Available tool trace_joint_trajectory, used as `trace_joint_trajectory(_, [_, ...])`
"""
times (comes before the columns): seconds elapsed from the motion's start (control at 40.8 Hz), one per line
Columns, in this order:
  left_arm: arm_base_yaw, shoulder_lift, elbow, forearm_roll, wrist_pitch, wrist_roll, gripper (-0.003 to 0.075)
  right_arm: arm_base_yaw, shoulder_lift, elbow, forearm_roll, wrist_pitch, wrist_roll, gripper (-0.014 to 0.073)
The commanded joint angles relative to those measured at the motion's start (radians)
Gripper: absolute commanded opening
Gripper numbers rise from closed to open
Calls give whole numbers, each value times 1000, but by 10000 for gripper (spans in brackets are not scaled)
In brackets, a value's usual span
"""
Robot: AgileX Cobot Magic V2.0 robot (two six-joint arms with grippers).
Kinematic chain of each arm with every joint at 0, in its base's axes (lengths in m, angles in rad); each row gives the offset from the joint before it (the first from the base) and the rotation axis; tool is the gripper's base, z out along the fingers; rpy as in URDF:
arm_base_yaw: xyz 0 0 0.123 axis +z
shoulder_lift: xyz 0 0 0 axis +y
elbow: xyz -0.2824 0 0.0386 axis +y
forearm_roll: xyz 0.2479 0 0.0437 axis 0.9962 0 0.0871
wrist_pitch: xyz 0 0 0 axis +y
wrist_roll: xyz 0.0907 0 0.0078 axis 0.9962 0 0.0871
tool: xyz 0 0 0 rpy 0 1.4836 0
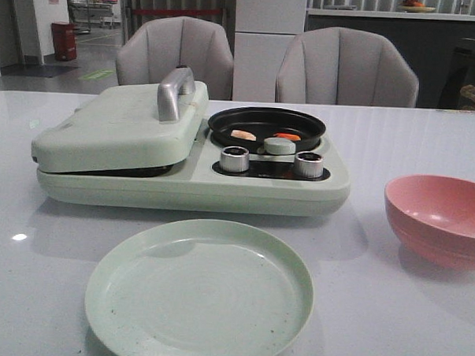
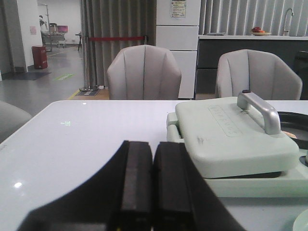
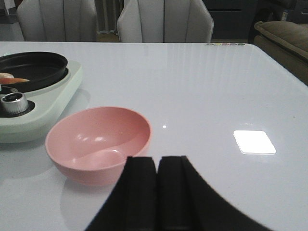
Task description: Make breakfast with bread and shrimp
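Front view: a mint-green breakfast maker (image 1: pixel 190 180) is set mid-table, its hinged lid (image 1: pixel 117 125) lowered, a brushed-metal handle (image 1: pixel 175 92) on top. Beside the lid, a round black pan (image 1: pixel 266 126) holds the shrimp (image 1: pixel 243 135), small orange and pale pieces. Two ribbed silver knobs (image 1: pixel 234 158) sit below the pan. No bread can be seen. A matte green plate (image 1: pixel 199 291) lies near the front edge; a smooth pink bowl (image 1: pixel 437 218) towards the right edge. Left gripper (image 2: pixel 153 192) and right gripper (image 3: pixel 158 192): black pads pressed together, nothing held.
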Motion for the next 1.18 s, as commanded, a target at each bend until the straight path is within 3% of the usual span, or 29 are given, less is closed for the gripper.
trace_joint_trajectory(0.0, [-6,-17,30,-10,-87,-5,101,0,-22,-17,27,-106,0,36])
trace_joint_trajectory(1.151, [-6,-17,30,-10,-87,-5,101,-4,-20,-17,55,-167,0,36])
